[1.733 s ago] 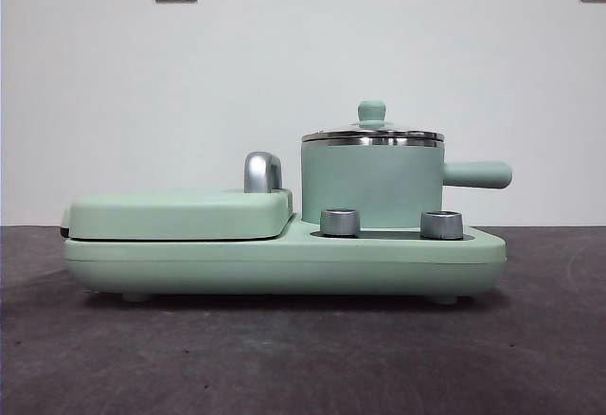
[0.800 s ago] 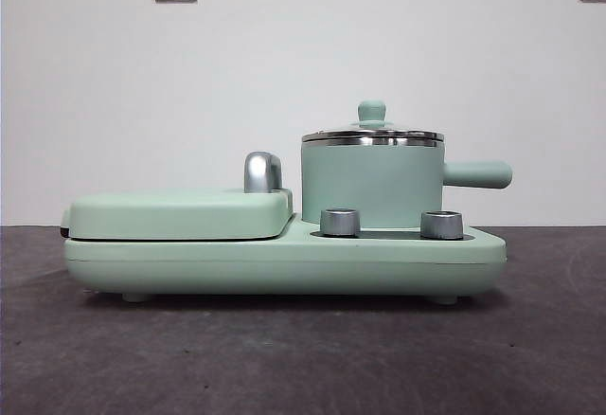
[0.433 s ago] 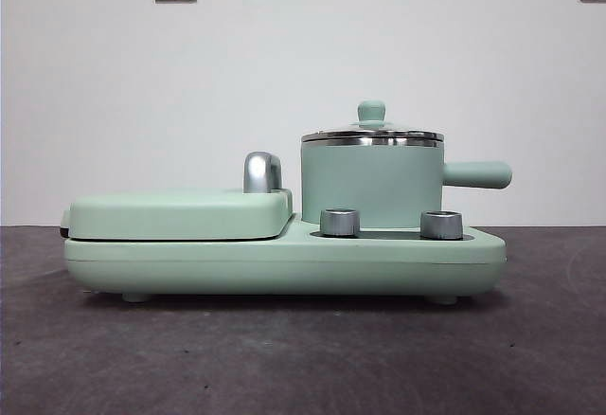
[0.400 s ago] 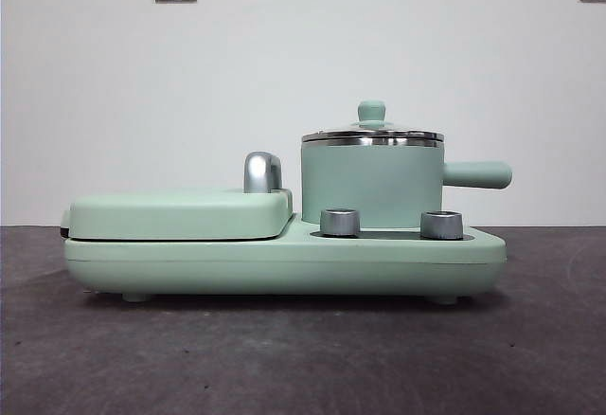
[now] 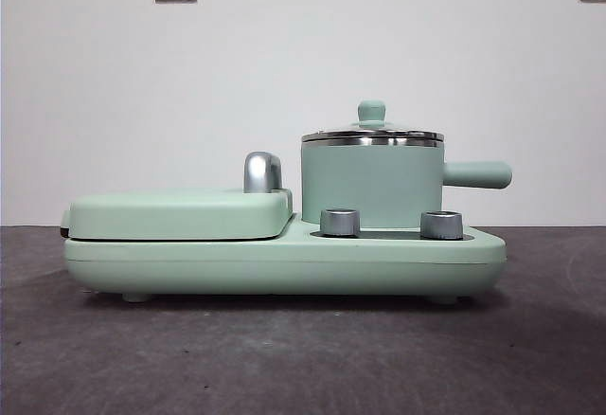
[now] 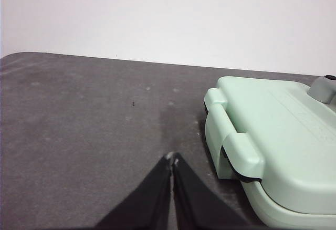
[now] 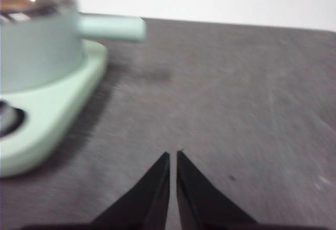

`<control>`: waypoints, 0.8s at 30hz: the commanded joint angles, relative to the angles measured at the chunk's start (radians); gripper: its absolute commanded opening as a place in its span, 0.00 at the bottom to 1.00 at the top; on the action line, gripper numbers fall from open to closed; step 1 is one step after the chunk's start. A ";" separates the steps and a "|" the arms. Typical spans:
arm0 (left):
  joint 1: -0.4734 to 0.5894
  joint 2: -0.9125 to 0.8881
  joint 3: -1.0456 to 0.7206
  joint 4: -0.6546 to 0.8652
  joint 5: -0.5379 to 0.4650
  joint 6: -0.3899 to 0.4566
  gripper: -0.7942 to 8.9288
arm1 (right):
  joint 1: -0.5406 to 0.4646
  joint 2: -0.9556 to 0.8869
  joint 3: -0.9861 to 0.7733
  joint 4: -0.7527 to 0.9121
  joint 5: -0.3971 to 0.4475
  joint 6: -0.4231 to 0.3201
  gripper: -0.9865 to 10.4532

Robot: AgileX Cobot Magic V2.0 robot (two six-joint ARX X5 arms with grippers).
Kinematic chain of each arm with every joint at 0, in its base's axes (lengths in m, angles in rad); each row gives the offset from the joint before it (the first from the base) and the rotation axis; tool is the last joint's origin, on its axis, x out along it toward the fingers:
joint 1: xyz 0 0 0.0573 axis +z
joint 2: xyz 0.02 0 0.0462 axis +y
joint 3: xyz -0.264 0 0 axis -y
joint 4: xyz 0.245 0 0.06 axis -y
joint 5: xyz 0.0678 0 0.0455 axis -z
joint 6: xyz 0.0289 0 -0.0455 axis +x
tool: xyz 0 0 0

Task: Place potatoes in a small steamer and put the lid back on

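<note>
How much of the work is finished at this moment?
Nothing looks done. The lid sits on the small steamer, and no potato is visible. Nothing is in hand: the left gripper and right gripper are shut over bare table. Every step remains.

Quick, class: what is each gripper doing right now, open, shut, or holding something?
Left gripper: shut, holding nothing, over bare table beside the griddle cover.
Right gripper: shut, holding nothing, off to the side of the steamer.

Left gripper (image 6: 172,159) and right gripper (image 7: 173,155) fingers closed, empty.
</note>
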 commanded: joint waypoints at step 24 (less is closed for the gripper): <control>-0.002 -0.002 -0.019 0.012 0.000 0.007 0.09 | -0.069 -0.036 -0.056 0.084 0.000 0.000 0.10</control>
